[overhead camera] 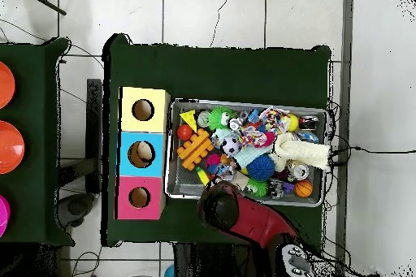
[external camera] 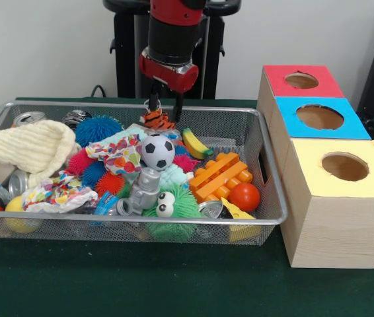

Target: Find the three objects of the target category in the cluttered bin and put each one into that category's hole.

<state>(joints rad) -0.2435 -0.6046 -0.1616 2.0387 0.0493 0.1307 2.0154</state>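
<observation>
Hanging over the far side of the bin (external camera: 266, 172), the gripper (external camera: 164, 105) has its dark fingers open over a small tiger toy (external camera: 156, 119), orange with black stripes and a bit of white, lying on the heap near the far rim. The toy looks soft and crumpled, its shape hard to make out beyond the stripes. Below and in front of it sits a little soccer ball (external camera: 156, 151), black and white, resting on a grey robot figure (external camera: 145, 190). Just right of the tiger lies a banana (external camera: 196, 144), yellow with a dark edge, and nearer the front an orange brick (external camera: 221, 176) leans beside a red ball (external camera: 244, 197). A green fuzzy creature (external camera: 172, 210) with big googly eyes sits against the front wall, and a cream knit cloth (external camera: 28, 146) drapes over the left end, with spiky blue and pink balls beside it. To the right of the bin stands the wooden box (external camera: 332, 218), its three tops red (external camera: 301, 80), blue (external camera: 320, 117) and yellow (external camera: 345, 166), each with a round hole. From overhead the arm (overhead camera: 244, 217) covers the gripper, reaching over the bin's edge.
</observation>
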